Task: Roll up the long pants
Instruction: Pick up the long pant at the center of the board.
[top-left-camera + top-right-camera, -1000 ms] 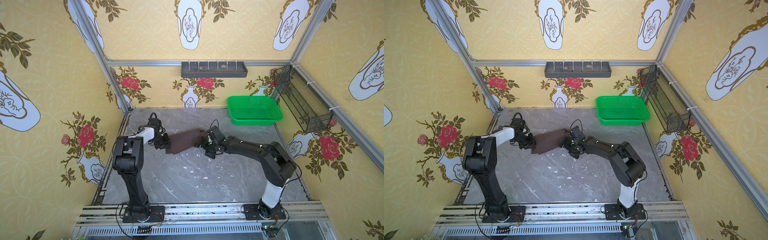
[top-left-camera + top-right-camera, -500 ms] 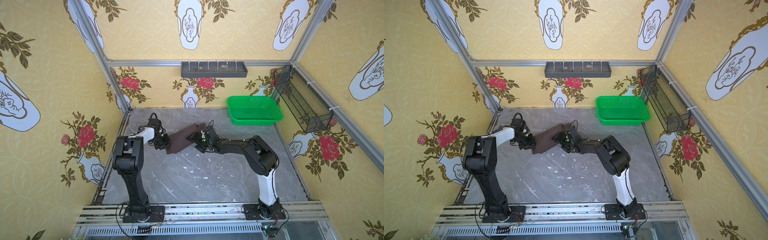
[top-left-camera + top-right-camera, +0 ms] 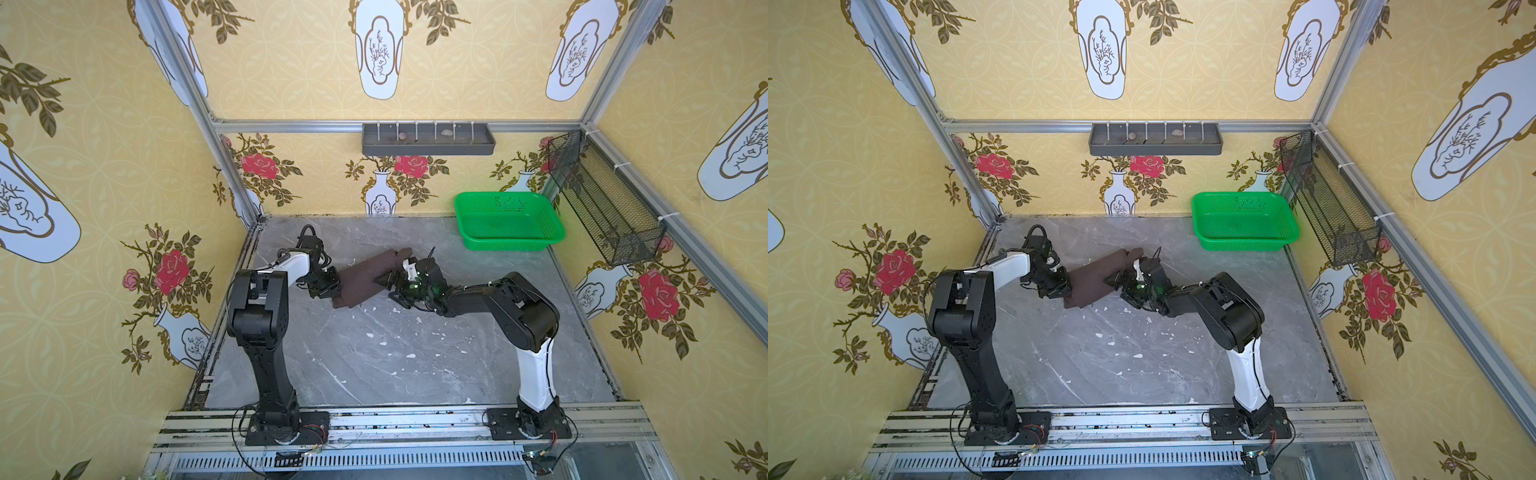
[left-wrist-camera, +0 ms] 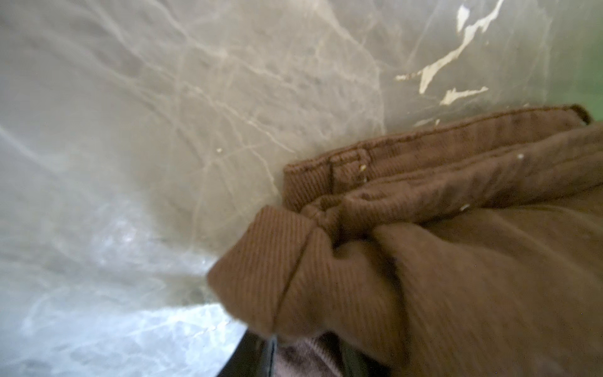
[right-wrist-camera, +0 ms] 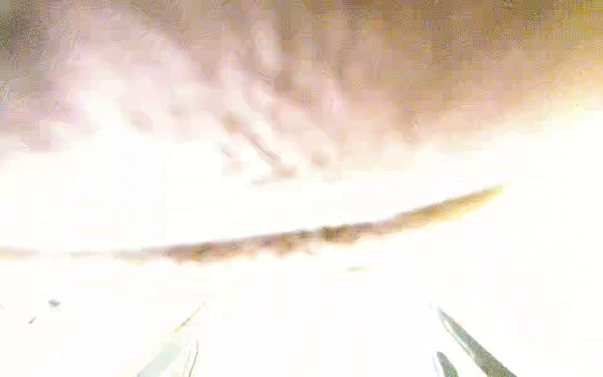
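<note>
**One pair of brown pants lay between two pincers**

One pair of long pants (image 3: 365,277) (image 3: 1096,280), dark brown, soft and finely ribbed, lay folded into a narrow band on the grey marbled tabletop (image 3: 374,357) (image 3: 1100,353). In both top views the band ran at a slant in the far half of the surface, left of the middle. Its near end was at the left arm and its far end pointed toward the back wall.

The left pincer (image 3: 330,287) (image 3: 1064,287) pinched the near end of the band. In the left wrist view the bunched brown cloth (image 4: 424,261) filled the space just ahead of the camera, and a waistband with one belt loop (image 4: 348,165) showed beside it.

The right pincer (image 3: 391,286) (image 3: 1122,286) stood spread wide at the band's right edge, gripping nothing. The right wrist view was washed out white and showed nothing usable.

Off to the right, at the back corner, sat one bright green perforated plastic basket (image 3: 509,245) (image 3: 1246,245), well apart from the pants. One grey plastic rail tray (image 3: 428,146) hung on the back wall, and one black wire mesh basket (image 3: 602,208) hung on the right wall. Two small pale lumps lay in the tray, too small to identify.
</note>
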Available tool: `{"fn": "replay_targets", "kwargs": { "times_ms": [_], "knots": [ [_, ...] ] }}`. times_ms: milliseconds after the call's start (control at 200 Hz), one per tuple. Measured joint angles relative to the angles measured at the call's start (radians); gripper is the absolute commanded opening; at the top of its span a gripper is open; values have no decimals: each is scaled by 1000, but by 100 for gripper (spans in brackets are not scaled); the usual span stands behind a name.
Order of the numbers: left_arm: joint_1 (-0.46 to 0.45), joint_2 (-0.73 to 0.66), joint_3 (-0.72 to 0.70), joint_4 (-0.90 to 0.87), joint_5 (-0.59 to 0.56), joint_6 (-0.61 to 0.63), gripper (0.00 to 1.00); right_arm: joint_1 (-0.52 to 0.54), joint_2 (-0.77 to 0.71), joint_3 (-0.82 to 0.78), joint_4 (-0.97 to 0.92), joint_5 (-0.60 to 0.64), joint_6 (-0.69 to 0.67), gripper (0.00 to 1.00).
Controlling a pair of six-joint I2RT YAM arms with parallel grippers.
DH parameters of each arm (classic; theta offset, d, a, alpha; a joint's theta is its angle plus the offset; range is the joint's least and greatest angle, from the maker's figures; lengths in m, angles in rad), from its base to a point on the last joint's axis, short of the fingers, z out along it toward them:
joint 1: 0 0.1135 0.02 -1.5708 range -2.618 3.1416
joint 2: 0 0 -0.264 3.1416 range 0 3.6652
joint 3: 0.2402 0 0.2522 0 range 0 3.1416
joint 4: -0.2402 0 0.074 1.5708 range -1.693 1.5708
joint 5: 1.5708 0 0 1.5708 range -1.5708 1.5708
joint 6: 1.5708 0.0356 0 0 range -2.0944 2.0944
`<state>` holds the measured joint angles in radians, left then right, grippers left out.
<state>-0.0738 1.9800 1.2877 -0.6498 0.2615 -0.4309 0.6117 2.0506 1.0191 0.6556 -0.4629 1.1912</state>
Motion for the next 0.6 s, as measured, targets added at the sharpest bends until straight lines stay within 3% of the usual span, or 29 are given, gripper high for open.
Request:
{"fn": "replay_targets", "kwargs": {
  "times_ms": [235,600],
  "knots": [
    [0,8,15,-18,0,20,33,-31,97,59,161,-20,11,98],
    [0,11,18,-26,3,27,33,-32,170,139,206,-3,20,98]
  ]
}}
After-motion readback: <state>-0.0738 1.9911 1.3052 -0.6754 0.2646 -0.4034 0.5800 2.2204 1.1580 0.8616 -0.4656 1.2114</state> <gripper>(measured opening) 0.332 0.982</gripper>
